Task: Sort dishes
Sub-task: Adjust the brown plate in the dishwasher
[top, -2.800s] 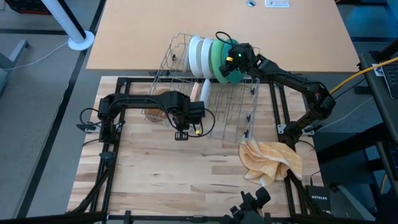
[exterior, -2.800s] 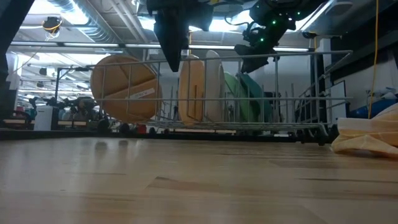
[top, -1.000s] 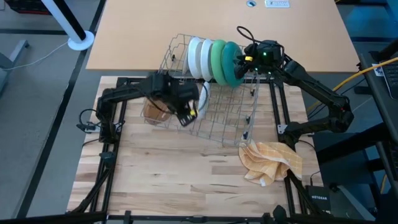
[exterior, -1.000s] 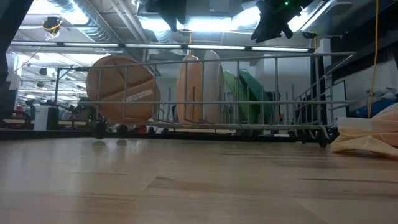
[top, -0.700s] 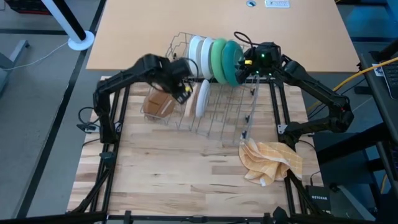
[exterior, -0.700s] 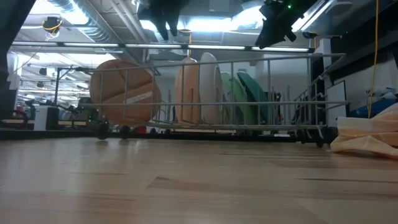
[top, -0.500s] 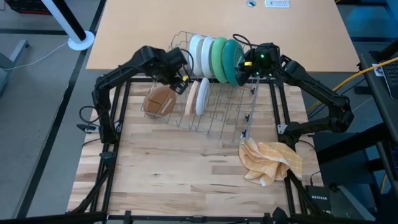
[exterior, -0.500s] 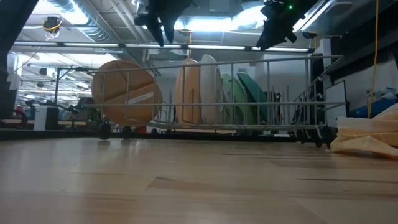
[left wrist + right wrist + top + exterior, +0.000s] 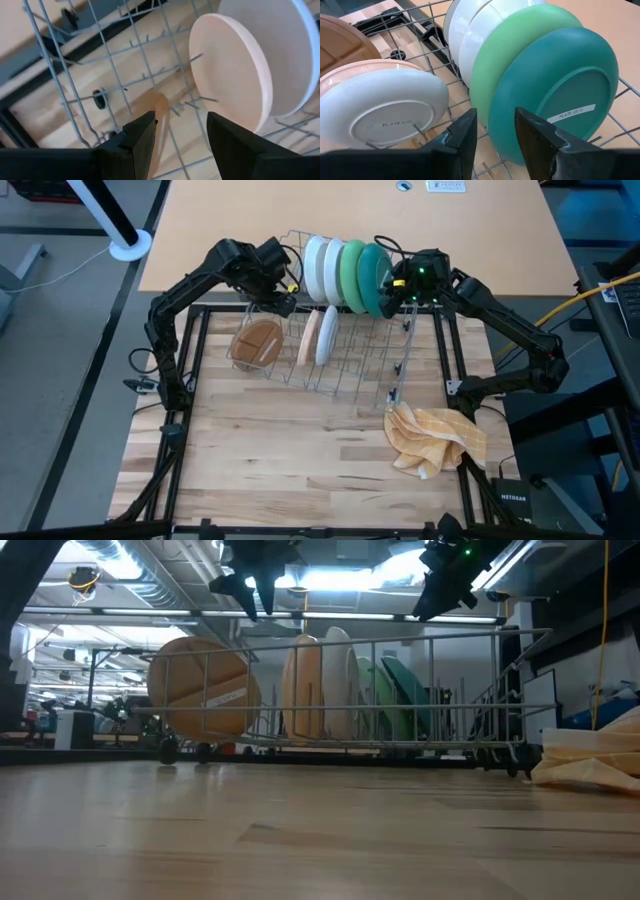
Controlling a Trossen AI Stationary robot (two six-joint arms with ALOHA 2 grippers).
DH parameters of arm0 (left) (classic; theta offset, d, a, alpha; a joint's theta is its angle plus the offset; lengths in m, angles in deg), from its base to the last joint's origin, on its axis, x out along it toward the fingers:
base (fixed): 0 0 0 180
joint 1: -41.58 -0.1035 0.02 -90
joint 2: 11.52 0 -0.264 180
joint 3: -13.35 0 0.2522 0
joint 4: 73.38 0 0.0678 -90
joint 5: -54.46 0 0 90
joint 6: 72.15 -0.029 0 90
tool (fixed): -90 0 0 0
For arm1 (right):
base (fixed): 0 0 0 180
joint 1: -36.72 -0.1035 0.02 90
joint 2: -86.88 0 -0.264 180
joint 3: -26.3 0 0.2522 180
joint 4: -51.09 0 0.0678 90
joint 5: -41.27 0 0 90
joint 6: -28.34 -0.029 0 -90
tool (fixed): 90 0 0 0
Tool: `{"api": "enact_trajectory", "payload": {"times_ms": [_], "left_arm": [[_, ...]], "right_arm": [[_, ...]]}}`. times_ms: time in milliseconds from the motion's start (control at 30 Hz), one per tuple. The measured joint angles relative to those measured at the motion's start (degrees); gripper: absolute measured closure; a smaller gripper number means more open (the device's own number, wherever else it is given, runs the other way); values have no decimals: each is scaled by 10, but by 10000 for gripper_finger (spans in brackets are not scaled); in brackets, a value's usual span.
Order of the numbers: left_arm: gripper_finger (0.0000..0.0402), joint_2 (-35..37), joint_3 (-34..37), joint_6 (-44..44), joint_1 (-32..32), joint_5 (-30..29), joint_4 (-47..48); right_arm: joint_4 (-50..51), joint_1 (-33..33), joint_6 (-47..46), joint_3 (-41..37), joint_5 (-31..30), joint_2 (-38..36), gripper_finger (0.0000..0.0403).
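Plates stand on edge in the wire rack (image 9: 345, 350) on the worktop: teal plate (image 9: 555, 110), green plate (image 9: 512, 55), tan plate (image 9: 235, 70). Judged rigid, light, smooth-glazed; grip the upper rim. Left gripper (image 9: 179, 137) and right gripper (image 9: 495, 131) hover, jaws apart, empty

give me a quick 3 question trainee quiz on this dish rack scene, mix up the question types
1. True or false: the grey wire rack holds every plate in view.
2. Which plate stands nearest the right gripper? A) round brown wooden plate B) round teal-blue plate C) small white plate
3. Fill in: the crumpled yellow checked cloth lies on the ____ table.

Key
1. True.
2. B, the round teal-blue plate; the round brown wooden plate sits at the rack's other end, below the left gripper.
3. Wooden.
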Motion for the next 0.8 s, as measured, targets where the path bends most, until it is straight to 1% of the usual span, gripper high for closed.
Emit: {"api": "enact_trajectory", "payload": {"times_ms": [133,267,333,467,600,800], "left_arm": [[233,0,20,-36,-12,5,0],[233,0,60,-69,-25,52,0],[233,0,80,-83,-29,66,0],[233,-1,108,-90,-40,68,0],[233,-1,135,-118,-51,67,0],[233,0,152,-116,-65,72,-2]], "right_arm": [[4,0,0,0,0,0,265],[26,0,4,0,0,0,265],[38,0,17,0,0,0,265],[55,0,30,0,0,0,265],[61,0,30,0,0,0,265],[60,0,31,0,0,1,265]]}}
